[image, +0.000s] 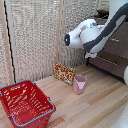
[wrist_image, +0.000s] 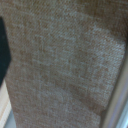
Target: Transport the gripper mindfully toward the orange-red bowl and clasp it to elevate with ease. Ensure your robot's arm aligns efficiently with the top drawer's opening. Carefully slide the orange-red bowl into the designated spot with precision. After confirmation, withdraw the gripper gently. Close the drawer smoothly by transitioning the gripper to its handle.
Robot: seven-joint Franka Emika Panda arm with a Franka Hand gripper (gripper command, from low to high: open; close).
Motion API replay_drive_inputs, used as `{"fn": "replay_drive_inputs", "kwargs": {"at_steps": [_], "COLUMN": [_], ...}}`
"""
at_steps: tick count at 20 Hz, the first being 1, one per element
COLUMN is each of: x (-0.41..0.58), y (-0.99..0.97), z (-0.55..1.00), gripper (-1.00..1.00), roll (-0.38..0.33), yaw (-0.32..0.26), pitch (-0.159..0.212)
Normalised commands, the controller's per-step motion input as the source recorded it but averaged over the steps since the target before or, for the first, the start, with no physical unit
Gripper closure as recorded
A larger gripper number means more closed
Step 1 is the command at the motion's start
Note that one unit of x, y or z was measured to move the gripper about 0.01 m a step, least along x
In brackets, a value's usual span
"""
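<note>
The robot's arm (image: 95, 34) is seen reaching across the upper part of the exterior view toward the dresser (image: 112, 52) on that view's right, where a slim silver handle (image: 107, 61) is visible on a drawer front. The jaws are wide open. The orange-red bowl is not seen in either view. On the wooden floor (image: 95, 105) a pink cup (image: 79, 84), a snack packet (image: 64, 73) and a red mesh basket (image: 26, 104) are placed. The wrist view is filled by a blurred grey-brown surface (wrist_image: 65, 60).
</note>
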Motion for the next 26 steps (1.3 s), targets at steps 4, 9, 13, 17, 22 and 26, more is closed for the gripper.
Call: {"fn": "replay_drive_inputs", "kwargs": {"at_steps": [4, 9, 13, 17, 22, 26], "x": [0.0, 0.016, 0.417, 0.465, 0.331, 0.129], "y": [0.07, 0.0, -0.06, -0.3, -0.44, -0.67], "z": [0.07, 0.17, 0.5, 0.76, 0.78, 0.61], "gripper": [1.0, 1.0, 1.0, 1.0, 1.0, 1.0], "roll": [-0.014, 0.0, 0.007, 0.001, 0.001, 0.0], "yaw": [-0.02, -0.078, -0.109, -0.104, -0.09, -0.045], "pitch": [0.0, 0.0, 0.052, 0.053, 0.025, 0.017]}}
